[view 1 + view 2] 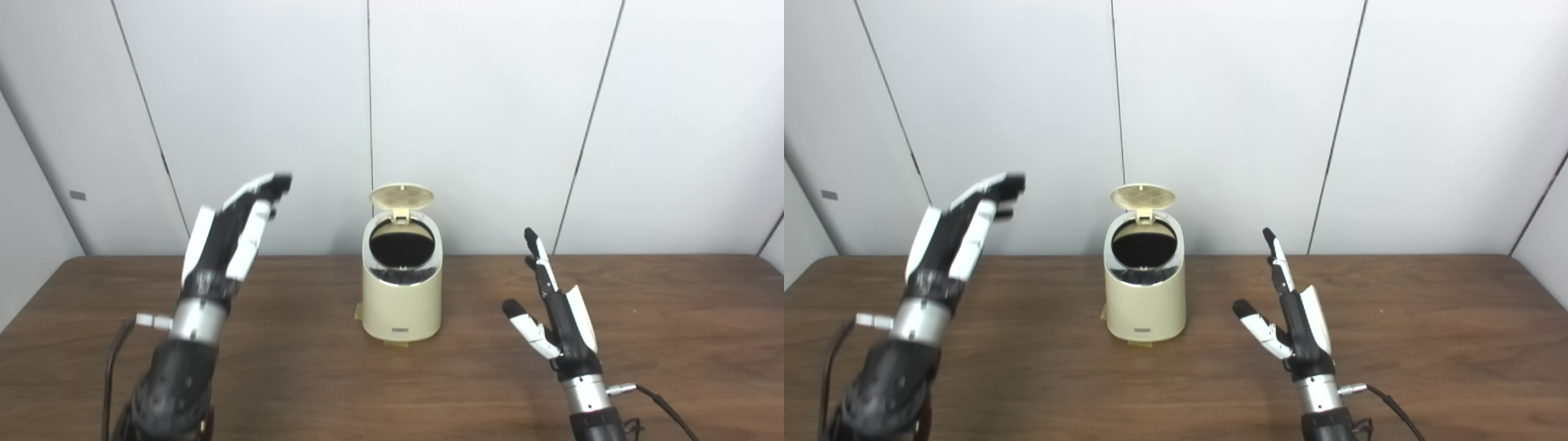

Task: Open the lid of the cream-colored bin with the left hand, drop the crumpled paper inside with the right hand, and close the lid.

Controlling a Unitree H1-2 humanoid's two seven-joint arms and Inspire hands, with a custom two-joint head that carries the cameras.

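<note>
We find no text that can be read in either eye view. The cream-colored bin (pixel 402 294) carries a small dark plate low on its front wall, near the base; it looks like a label, but it is too small and blurred for us to make out any letters or numbers. On the grey wall panel (pixel 78 195) at far left we note a small grey rectangular tag, also blank to our eyes at this size. We see no markings, brands or numerals on either robot hand, and none on the brown surface (pixel 674 318).
</note>
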